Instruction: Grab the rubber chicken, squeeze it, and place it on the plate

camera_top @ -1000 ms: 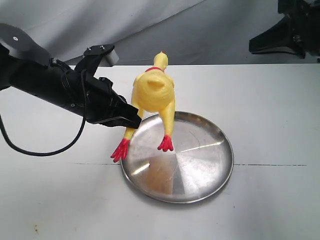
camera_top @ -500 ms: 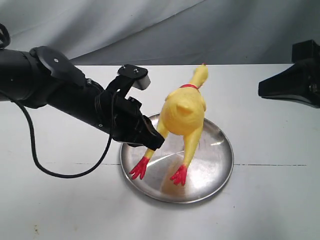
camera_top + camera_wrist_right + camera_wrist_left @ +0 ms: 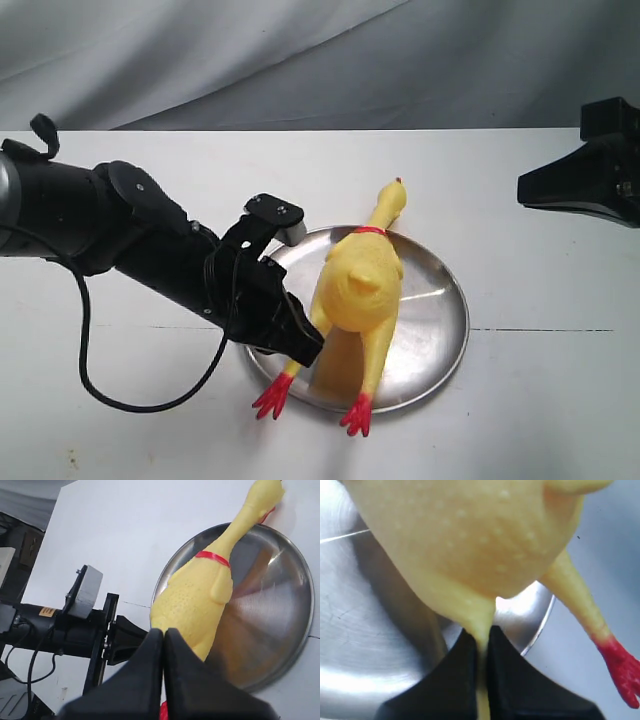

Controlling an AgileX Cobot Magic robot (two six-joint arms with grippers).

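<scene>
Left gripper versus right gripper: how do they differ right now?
The left gripper is shut on one leg of the chicken; the right gripper is shut on nothing. The left sits at the rim of the plate; the right hangs off to the side, clear of plate and chicken. Both are black, with jaws closed.

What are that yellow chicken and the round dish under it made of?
The chicken looks like soft rubber or vinyl: matte yellow skin with fine moulded dimples, with red feet and collar. The plate seems to be metal, probably steel: shiny silver, with streaks of glare and fine scratches.
</scene>
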